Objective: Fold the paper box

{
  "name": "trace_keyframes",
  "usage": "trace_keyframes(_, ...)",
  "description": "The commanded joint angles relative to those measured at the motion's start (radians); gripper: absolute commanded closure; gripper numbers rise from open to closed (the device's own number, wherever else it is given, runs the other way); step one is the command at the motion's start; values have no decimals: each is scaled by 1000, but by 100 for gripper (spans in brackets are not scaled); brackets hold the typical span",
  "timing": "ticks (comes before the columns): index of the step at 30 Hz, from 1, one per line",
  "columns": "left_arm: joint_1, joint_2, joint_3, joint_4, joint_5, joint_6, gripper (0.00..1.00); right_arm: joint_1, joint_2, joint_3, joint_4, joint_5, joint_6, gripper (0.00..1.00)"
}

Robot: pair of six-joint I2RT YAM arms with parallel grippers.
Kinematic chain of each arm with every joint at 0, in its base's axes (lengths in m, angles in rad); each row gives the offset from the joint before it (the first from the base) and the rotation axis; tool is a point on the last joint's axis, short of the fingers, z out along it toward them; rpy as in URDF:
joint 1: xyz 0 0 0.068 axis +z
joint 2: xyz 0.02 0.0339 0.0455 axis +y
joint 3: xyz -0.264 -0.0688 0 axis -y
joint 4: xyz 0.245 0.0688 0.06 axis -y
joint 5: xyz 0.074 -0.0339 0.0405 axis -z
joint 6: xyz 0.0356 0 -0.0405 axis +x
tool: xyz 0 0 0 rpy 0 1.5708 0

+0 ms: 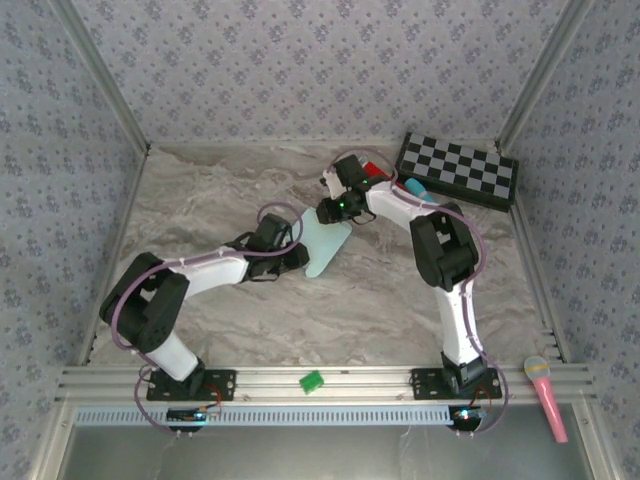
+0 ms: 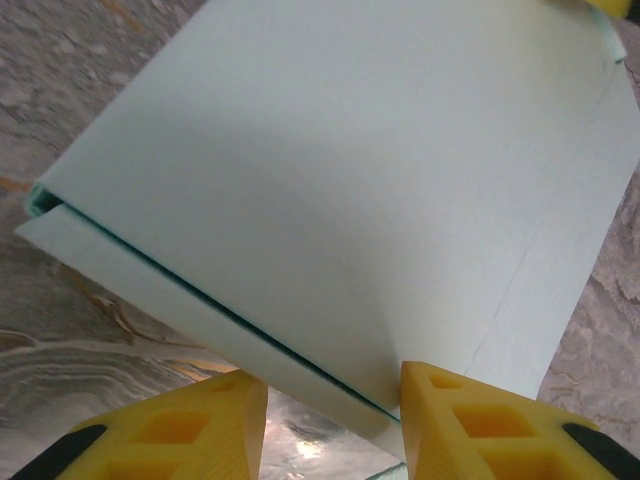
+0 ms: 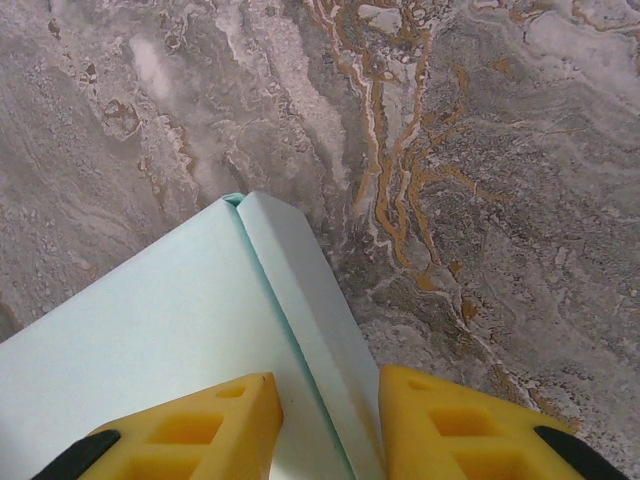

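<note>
From above: the paper box [image 1: 325,248] lies flat mid-table [image 1: 400,310], squeezed between my left gripper [image 1: 295,240] and right gripper [image 1: 335,212], with its long axis running from near-left to far-right.

Left wrist: my fingers [image 2: 440,420] stand partly apart, the box's near corner pokes in between them, and its folded edge slants away up-left. I can't tell if I'm pinching.

Right wrist: my fingers [image 3: 440,430] straddle a narrow folded strip pointing away from me. Whether it's gripped, I can't tell either.
</note>
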Motion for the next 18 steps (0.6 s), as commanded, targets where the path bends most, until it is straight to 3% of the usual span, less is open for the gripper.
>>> trace_keyframes(1,-34,-7,-17,-1,25,-18,59,37,42,2,-151,-27,-27,65)
trace_keyframes(8,-34,-126,47,-125,-43,84,42,-18,-85,9,-102,-60,64,57)
trace_keyframes(13,-8,-197,118,-252,-141,215,36,-66,-212,-54,-43,-38,124,52)
trace_keyframes(18,113,-187,187,-274,-53,403,32,-118,-361,-236,58,-42,206,51)
